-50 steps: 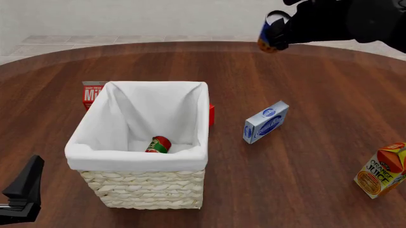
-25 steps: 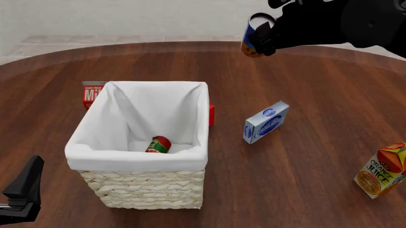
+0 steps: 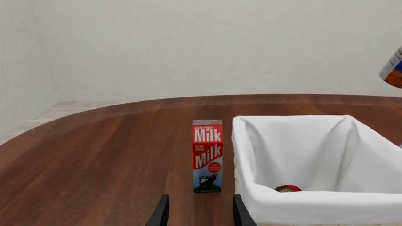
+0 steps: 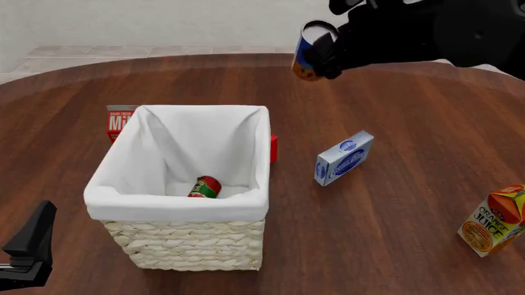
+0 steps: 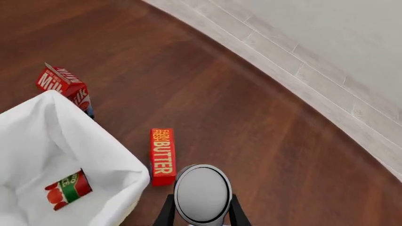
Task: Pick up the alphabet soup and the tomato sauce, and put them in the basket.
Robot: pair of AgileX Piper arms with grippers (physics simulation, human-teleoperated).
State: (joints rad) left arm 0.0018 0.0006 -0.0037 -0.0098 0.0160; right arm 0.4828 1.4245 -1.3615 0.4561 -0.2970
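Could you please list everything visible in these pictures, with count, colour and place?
basket: one, cream wicker with white liner, near left of table.
tomato sauce: one, red, green and white can, lying inside the basket.
alphabet soup: one, blue can with orange base, held in the air beyond the basket.
milk carton: one, red and white, upright beside the basket.
butter box: one, red, flat beside the basket.
blue-and-white box: one, right of the basket.
orange juice carton: one, orange, right edge.
table: one, dark wood.
left pincer: black, open, low near the basket.
right pincer: black, shut on the alphabet soup.
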